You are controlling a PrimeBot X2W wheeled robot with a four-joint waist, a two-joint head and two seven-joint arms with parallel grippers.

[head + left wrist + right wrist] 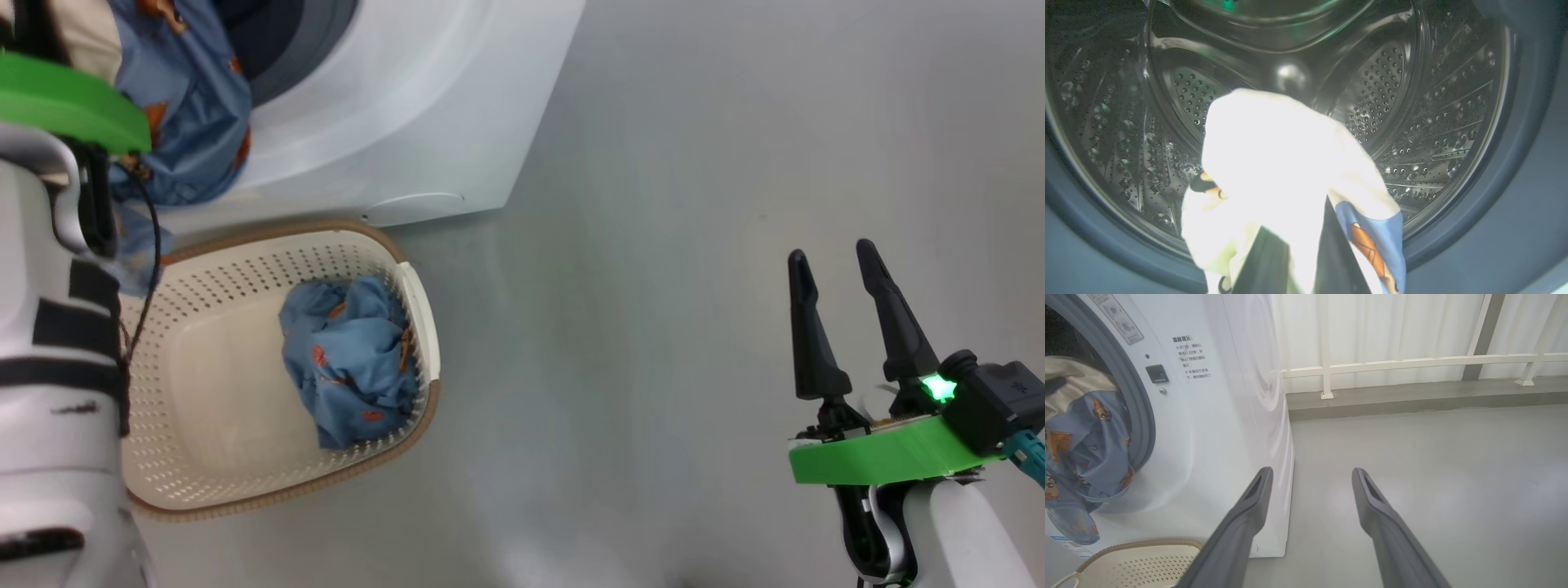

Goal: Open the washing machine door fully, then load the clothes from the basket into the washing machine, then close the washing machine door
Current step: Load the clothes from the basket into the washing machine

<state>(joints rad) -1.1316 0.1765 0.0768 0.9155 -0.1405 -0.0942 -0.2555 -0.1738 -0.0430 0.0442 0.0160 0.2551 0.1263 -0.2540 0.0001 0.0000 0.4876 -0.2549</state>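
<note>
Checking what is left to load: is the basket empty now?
No, a crumpled light-blue garment with orange prints lies inside the basket.

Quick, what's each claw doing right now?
Left claw: closed, holding a cream-and-blue garment at the mouth of the drum.
Right claw: open, holding nothing.
</note>
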